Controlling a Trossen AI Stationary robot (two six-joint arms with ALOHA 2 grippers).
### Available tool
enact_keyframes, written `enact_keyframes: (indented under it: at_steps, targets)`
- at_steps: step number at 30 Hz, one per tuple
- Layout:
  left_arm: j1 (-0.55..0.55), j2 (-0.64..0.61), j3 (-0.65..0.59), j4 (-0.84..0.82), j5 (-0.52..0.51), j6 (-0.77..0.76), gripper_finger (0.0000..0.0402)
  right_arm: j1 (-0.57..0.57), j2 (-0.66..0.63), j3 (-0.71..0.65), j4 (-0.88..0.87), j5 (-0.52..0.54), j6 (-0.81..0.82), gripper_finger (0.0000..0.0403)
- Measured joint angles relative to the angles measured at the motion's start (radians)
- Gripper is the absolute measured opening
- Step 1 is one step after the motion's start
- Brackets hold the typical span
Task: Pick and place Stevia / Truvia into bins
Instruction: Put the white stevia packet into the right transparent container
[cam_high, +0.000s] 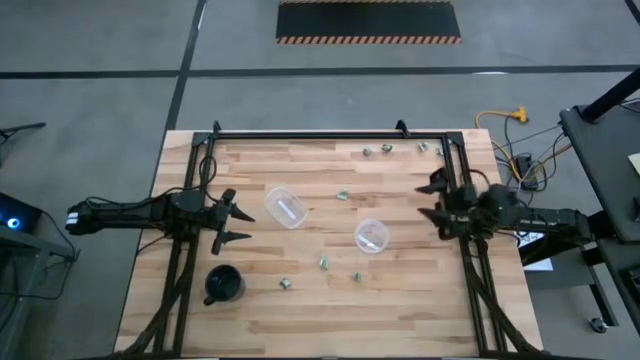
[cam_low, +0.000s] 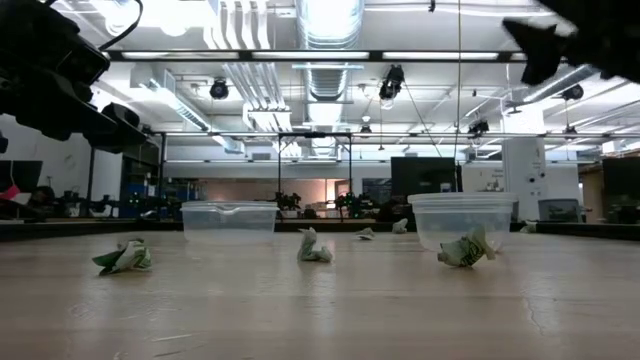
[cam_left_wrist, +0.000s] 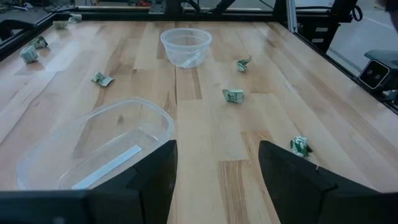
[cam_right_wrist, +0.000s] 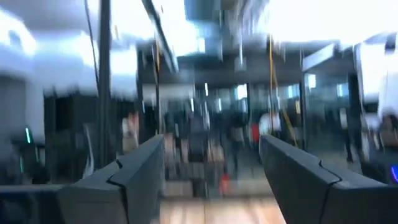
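The wooden tabletop (cam_high: 400, 310) carries two clear bins: one (cam_high: 285, 207) just ahead of the left fingers (cam_high: 232, 205), the other (cam_high: 371, 236) between both grippers, nearer the right fingers (cam_high: 432, 186). Crumpled packets (cam_high: 324, 263) lie scattered between them. A black cup (cam_high: 224, 285) stands beside the left fingers.

Left gripper (cam_left_wrist: 214, 180): fingers spread apart, nothing between them, bottom of frame. Near clear bin (cam_left_wrist: 93, 152) lower left, second bin (cam_left_wrist: 186, 46) top centre. Crumpled packets scattered on worktop (cam_left_wrist: 205, 124): centre (cam_left_wrist: 233, 95), lower right (cam_left_wrist: 300, 146), upper left (cam_left_wrist: 102, 79).
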Motion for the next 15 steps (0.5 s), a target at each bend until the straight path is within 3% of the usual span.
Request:
enact_keyframes:
  at_steps: [6, 10, 15]
  targets:
    - [0.0, 0.0, 0.0, 0.0, 0.0, 0.0, 0.0209, 0.0, 0.001, 0.0, 0.342, -0.001, -0.063, 0.0251]
    - [0.0, 0.0, 0.0, 0.0, 0.0, 0.0, 0.0209, 0.0, 0.001, 0.0, 0.48, -0.026, -0.119, 0.025]
    - [0.0, 0.0, 0.0, 0.0, 0.0, 0.0, 0.0209, 0.0, 0.006, 0.017, 0.596, -0.012, -0.02, 0.0244]
